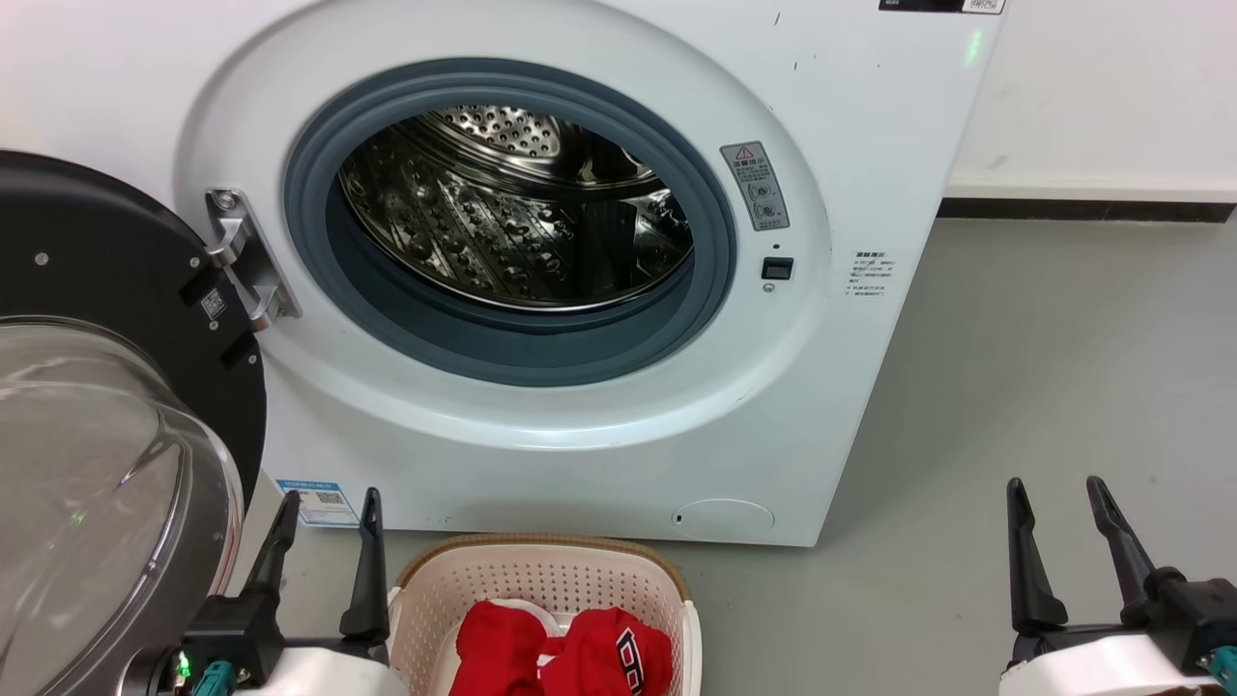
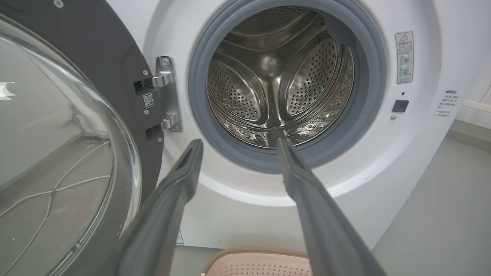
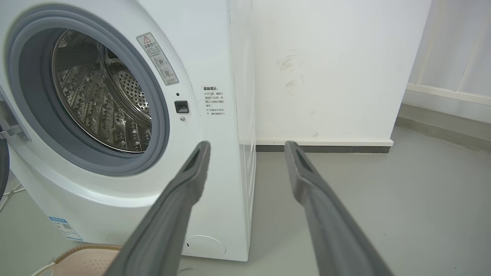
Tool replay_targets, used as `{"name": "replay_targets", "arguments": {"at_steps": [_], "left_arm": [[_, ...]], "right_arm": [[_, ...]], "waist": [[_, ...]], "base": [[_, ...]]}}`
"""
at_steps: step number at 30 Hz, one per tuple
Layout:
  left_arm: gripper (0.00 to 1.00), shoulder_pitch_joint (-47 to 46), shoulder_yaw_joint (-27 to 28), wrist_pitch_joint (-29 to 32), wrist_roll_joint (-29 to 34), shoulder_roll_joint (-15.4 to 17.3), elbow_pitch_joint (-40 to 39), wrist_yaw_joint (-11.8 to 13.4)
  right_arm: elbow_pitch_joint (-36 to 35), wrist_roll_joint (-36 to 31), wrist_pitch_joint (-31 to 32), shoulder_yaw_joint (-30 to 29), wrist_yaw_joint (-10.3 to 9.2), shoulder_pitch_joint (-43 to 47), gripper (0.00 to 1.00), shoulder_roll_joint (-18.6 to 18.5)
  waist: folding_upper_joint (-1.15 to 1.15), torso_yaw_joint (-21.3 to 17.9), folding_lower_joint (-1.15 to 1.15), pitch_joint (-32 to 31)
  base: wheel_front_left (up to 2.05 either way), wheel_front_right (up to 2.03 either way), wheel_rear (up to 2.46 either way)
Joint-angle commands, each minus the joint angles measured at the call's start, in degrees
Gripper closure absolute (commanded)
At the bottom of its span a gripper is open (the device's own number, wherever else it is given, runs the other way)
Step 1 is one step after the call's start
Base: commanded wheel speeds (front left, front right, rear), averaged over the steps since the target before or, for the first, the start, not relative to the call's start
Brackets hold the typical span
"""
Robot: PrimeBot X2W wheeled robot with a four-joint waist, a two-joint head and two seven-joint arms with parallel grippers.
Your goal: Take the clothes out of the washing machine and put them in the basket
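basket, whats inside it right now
Red clothes with white trim and a dark logo patch lie bunched in the basket. Its floor beneath them is covered, and its near end is cut off by the picture edge.

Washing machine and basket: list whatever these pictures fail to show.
- Drum floor near the port, head view: hidden behind the grey seal's lower lip.
- Basket and clothes, head view: near halves cut off by the bottom edge.
- Warning label, head view: print too small to read.

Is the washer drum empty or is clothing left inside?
Empty, as far as visible: the shiny perforated steel drum shows bare metal; red fabric garments lie in the cream plastic basket.
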Motion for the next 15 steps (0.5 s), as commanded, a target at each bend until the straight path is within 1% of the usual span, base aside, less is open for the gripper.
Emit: {"name": "replay_targets", "arguments": {"at_steps": [1, 9, 15], "left_arm": [[0.0, 0.5, 0.42, -0.14, 0.45, -0.19, -0.12, -0.43], [0.0, 1.48, 3.67, -0.15, 3.88, -2.21, 0.29, -3.26], [0.0, 1.87, 5.08, -0.15, 5.05, -3.34, 1.16, -4.46]], "right_arm": [[-0.26, 0.22, -0.13, -0.05, -0.04, 0.53, 0.0, -0.02], [-0.34, 0.96, -0.14, -0.06, -0.04, 1.29, 0.0, -0.03], [-0.21, 0.97, -0.13, -0.22, -0.04, 1.48, 0.0, -0.02]], "waist": [[0.0, -0.03, 0.01, -0.16], [0.0, -0.18, 0.01, -1.03], [0.0, -0.44, 0.01, -1.3]], "base": [[0.0, 0.0, 0.0], [0.0, 0.0, 0.0], [0.0, 0.0, 0.0]]}}
